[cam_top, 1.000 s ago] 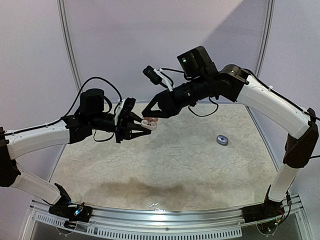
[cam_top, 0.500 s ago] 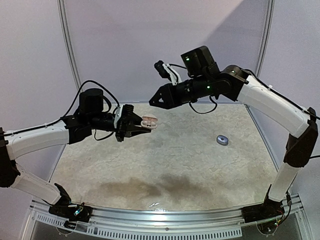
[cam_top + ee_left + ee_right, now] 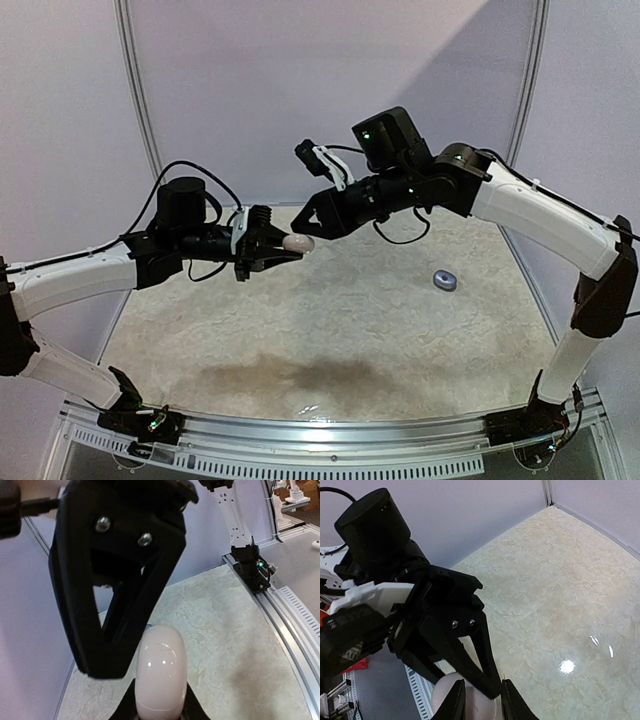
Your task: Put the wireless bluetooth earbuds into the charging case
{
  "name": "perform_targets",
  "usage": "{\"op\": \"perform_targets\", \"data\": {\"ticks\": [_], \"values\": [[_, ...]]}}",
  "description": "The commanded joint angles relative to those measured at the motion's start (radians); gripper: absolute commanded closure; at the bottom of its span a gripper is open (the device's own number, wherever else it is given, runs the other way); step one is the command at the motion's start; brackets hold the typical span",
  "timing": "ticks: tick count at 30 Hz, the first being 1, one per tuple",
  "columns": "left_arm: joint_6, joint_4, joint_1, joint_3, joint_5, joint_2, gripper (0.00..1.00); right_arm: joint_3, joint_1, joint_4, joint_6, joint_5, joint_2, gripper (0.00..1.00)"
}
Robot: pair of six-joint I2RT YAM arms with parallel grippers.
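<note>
Find closed pinkish charging case (image 3: 161,670) aloft toward 11 o'clock over desk (image 3: 380,340), clamped in left hand (image 3: 284,250). Find right hand (image 3: 308,228) at its 1 o'clock end; whether gripping, cannot tell. See no earbuds. Expect light, glossy, slippery shell: pinch across broad faces.

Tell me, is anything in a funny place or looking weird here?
One thing: a small grey-blue oval object lies alone on the mottled beige table, well away from both hands. The left hand holds a pale pink oval case in the air, seemingly shut, with the right hand at it. Nothing looks spilled or broken.
</note>
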State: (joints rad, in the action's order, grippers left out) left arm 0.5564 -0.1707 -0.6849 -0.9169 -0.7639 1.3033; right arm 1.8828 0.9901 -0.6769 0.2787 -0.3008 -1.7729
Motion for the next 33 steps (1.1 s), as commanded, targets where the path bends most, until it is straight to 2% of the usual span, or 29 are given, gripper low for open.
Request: {"op": "perform_targets", "data": {"ticks": [1, 5, 6, 8, 9, 11, 13, 19, 26, 31, 33], "values": [[-0.095, -0.038, 0.016, -0.006, 0.019, 0.000, 1.00, -0.056, 0.024, -0.035, -0.022, 0.059, 0.085, 0.72], [-0.267, -0.049, 0.022, -0.021, -0.131, -0.002, 1.00, -0.138, -0.019, 0.038, -0.032, 0.047, 0.188, 0.59], [-0.332, -0.075, 0.024, -0.021, -0.171, -0.005, 1.00, -0.190, -0.026, 0.103, -0.038, 0.024, 0.218, 0.54], [-0.492, -0.162, 0.026, -0.013, -0.237, -0.013, 1.00, -0.310, -0.026, 0.256, -0.068, -0.041, 0.291, 0.35], [-0.560, -0.210, 0.026, -0.007, -0.254, -0.012, 1.00, -0.368, -0.024, 0.339, -0.072, -0.064, 0.333, 0.32], [-0.655, -0.302, 0.025, 0.000, -0.265, -0.013, 1.00, -0.440, -0.016, 0.460, -0.062, -0.075, 0.368, 0.31], [-0.703, -0.353, 0.023, 0.000, -0.261, -0.013, 1.00, -0.450, -0.003, 0.500, -0.074, -0.079, 0.363, 0.31], [-0.722, -0.359, 0.018, 0.004, -0.267, -0.017, 1.00, -0.361, 0.019, 0.480, -0.116, -0.133, 0.264, 0.37], [-0.740, -0.371, 0.018, 0.004, -0.250, -0.020, 1.00, -0.336, 0.027, 0.461, -0.098, -0.161, 0.219, 0.53], [-0.737, -0.368, 0.018, 0.003, -0.250, -0.018, 1.00, -0.323, 0.029, 0.461, -0.096, -0.170, 0.206, 0.76], [-0.734, -0.365, 0.018, 0.001, -0.253, -0.018, 1.00, -0.324, 0.030, 0.467, -0.095, -0.177, 0.205, 0.79]]}}
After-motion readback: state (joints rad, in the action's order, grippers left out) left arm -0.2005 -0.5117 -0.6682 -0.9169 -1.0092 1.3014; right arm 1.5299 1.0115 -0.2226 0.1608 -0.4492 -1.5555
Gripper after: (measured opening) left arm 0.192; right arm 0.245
